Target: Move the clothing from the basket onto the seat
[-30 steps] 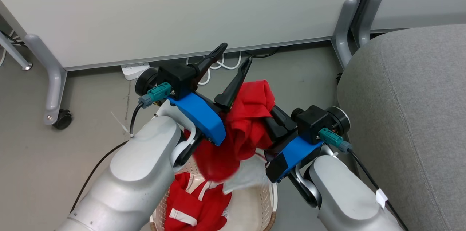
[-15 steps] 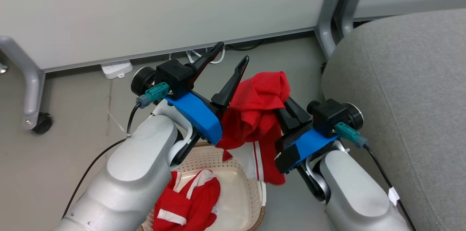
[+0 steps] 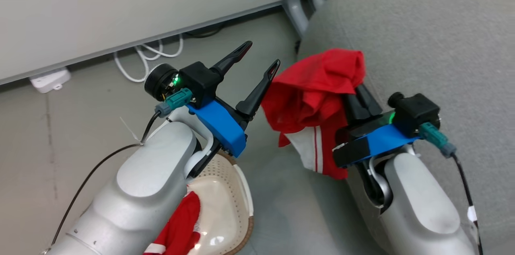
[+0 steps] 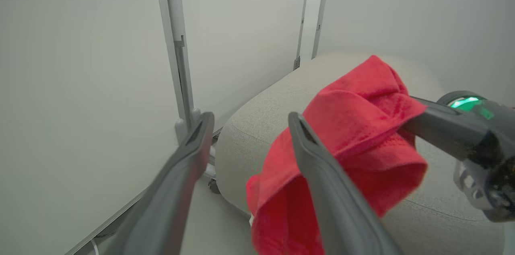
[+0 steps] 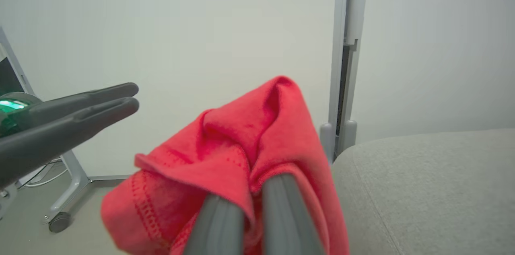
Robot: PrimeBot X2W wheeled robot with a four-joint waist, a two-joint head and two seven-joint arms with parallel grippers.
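Observation:
My right gripper is shut on a red garment whose white-striped part hangs down. The garment is in the air at the left edge of the light grey seat, bunched over the fingertips. To its left my left gripper is held up, open, with nothing in it. In the left wrist view the garment shows past that gripper's open fingers, in front of the seat. The cream basket sits at the bottom, partly under my left forearm. More red striped clothing lies in it.
Pale partition panels stand behind, with a grey post at the seat's corner. A white power strip and white cables lie on the grey floor by the wall. The seat top is bare.
The head view has swung right, so the seat now takes up more of it. My right gripper has carried the red garment from above the basket to the seat's edge. The left gripper stays open.

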